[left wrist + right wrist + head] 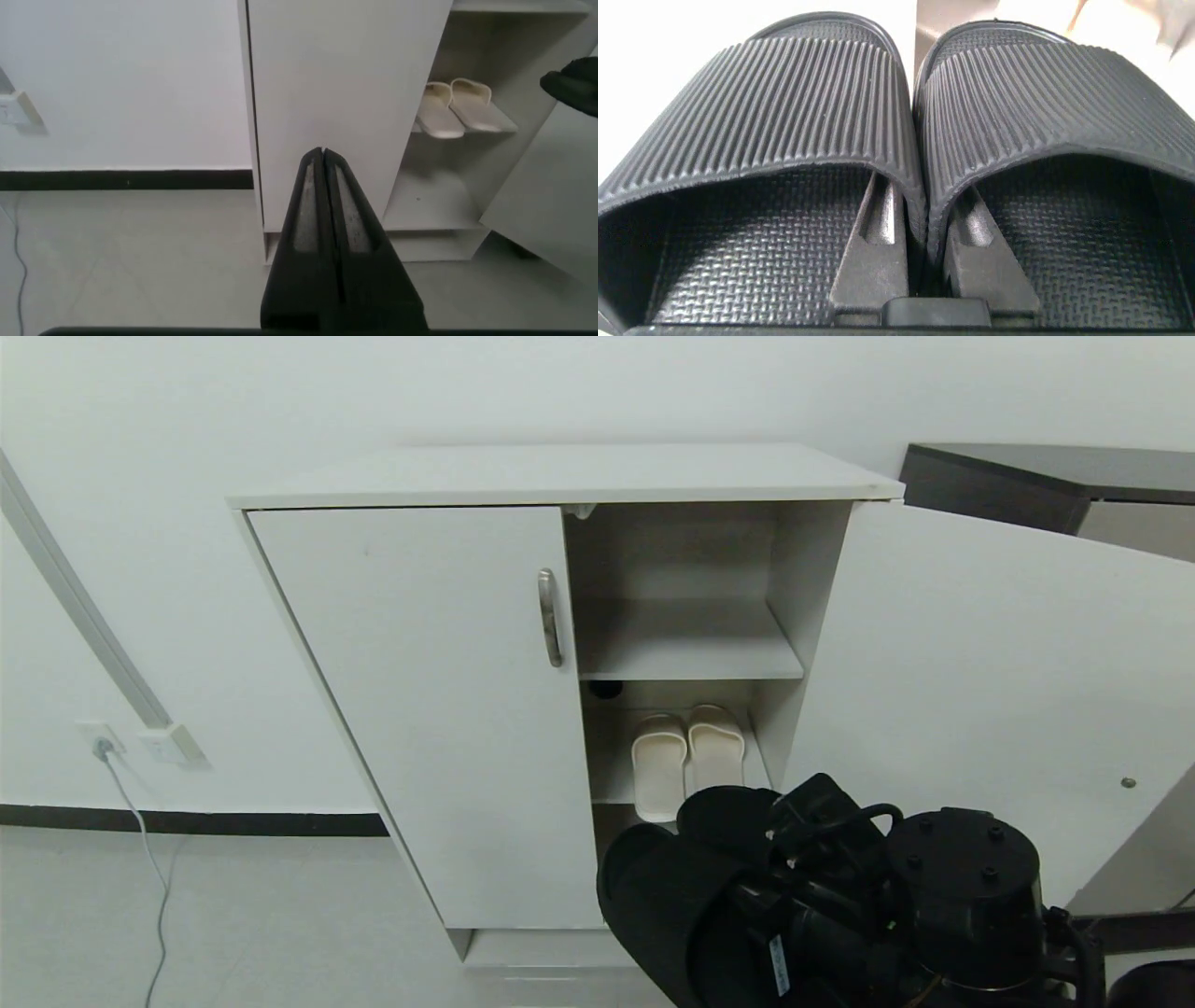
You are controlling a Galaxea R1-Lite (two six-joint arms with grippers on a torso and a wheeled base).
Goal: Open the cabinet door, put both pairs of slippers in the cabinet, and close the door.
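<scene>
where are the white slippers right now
Head view: the white slippers lie side by side on a shelf in the cabinet's open right half, just beyond the black slippers in the right gripper.

Ribbed matt black slippers (822, 103); smooth cabinet (420, 709)

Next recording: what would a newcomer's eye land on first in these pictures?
The black slippers stand out most: the right gripper pinches the pair together by their inner walls, in front of the cabinet. Behind them the right door is swung wide open, and a pair of white slippers lies side by side on a shelf inside.
</scene>
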